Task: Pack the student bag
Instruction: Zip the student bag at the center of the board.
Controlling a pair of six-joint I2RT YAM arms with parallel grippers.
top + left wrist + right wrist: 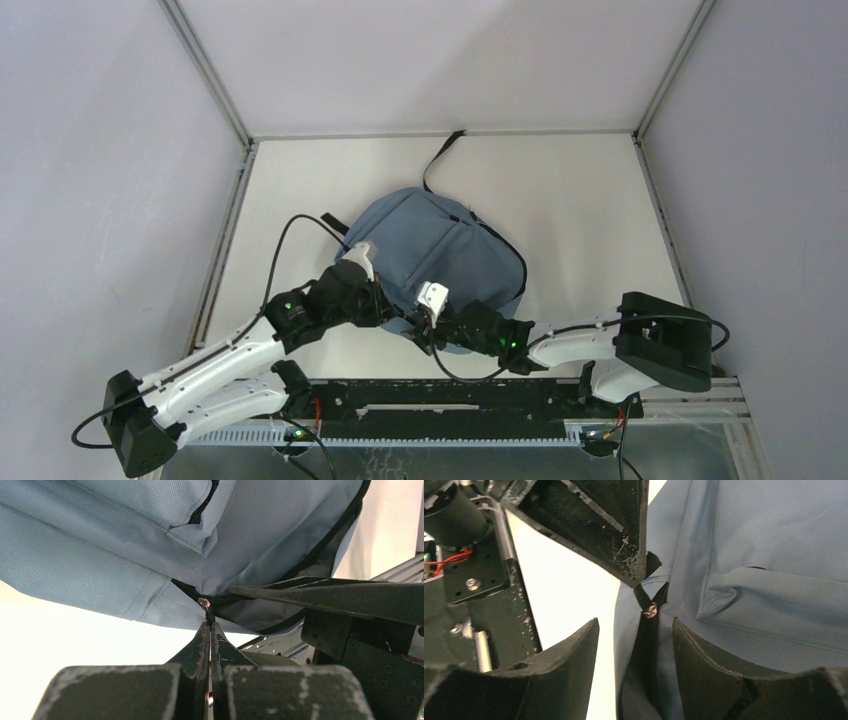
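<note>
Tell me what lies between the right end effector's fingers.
In the right wrist view, the black zipper strip of the student bag runs through the gap of the open right end effector, its metal slider just ahead.

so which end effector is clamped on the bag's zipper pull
The left end effector: its jaws are shut on the zipper pull. The right end effector stands open beside it.

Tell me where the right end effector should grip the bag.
Probably the black zipper seam beside the slider, coming from the bag's near edge: that seam lies inside the open right end effector, while the left end effector holds the pull tab.
</note>
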